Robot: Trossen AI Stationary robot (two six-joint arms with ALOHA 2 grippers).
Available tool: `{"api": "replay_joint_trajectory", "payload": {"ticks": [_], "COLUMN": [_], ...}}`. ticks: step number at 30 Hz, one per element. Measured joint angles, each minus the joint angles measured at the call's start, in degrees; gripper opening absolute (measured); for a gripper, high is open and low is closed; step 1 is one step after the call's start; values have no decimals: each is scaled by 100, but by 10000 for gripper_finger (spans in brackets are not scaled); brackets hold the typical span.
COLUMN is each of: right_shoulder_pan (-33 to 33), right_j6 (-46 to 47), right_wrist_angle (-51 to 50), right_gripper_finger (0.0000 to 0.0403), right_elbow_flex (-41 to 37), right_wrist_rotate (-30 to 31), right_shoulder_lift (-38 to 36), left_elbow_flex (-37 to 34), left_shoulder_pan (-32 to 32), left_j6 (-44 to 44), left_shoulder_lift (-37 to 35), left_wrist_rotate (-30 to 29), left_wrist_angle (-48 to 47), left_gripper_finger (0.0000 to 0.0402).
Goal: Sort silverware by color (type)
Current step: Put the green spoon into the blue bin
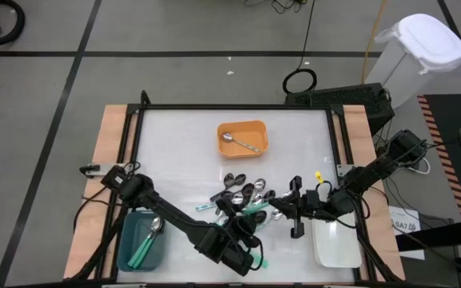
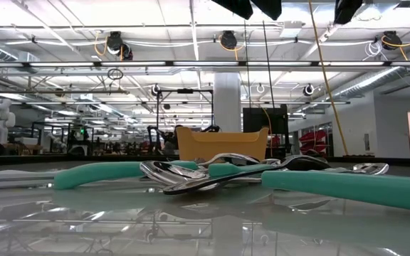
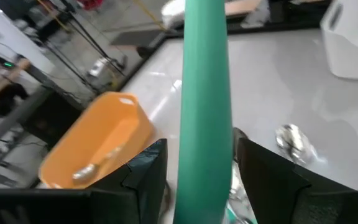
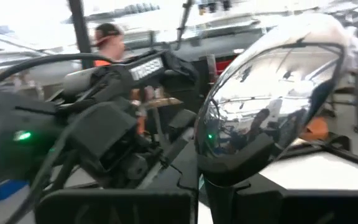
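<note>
My left gripper [image 1: 249, 226] hovers at the near side of a pile of spoons [image 1: 242, 194] in the middle of the table. It is part open around a teal-handled spoon [image 3: 205, 81], whose bowl is hidden. My right gripper [image 1: 288, 212] stands at the pile's right, shut on a spoon with a shiny silver bowl [image 4: 269, 93]; that spoon's handle is hidden. The pile mixes silver bowls, teal handles [image 2: 98, 174] and dark spoons lying across one another. My left gripper has the teal handle [image 3: 204, 168] between its two fingers [image 3: 148, 180]. The handle runs forward along the fingers and sticks out well past their tips, toward the far right. It is lifted clear of the table. My right gripper pinches the shiny spoon at its neck, just under the bowl [image 4: 224, 183]. The bowl sticks out past the fingers and tilts upward, clear of the table. The gripper itself hides what lies further down.
An orange tray [image 1: 254, 128] at the far middle holds a silver spoon. A teal tray [image 1: 130, 248] at the near left holds a teal-handled spoon. A white tray [image 1: 336, 246] sits at the near right. A person [image 4: 109, 38] stands beyond the table.
</note>
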Motion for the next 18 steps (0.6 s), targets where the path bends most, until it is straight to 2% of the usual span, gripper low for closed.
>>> {"api": "replay_joint_trajectory", "payload": {"ticks": [3, 10, 15, 18], "right_shoulder_pan": [0, 0, -2, -7], "right_j6": [-271, -838, -1341, -1740], "right_wrist_angle": [-2, -195, -600, -748], "right_gripper_finger": [6, 6, 6, 6], "right_elbow_flex": [0, 0, 0, 0], "right_wrist_rotate": [-350, -1125, -1318, -1715], "right_shoulder_lift": [0, -2, -4, -4], "left_elbow_flex": [0, 62, 623, 940], "left_shoulder_pan": [-10, -26, -120, -234], "left_j6": [-47, -197, -153, -33], "left_shoulder_lift": [0, 0, -4, -6], "left_wrist_rotate": [371, 809, 1241, 1338], "left_wrist_angle": [2, -15, 0, 8], "left_gripper_finger": [182, 159, 159, 159]}}
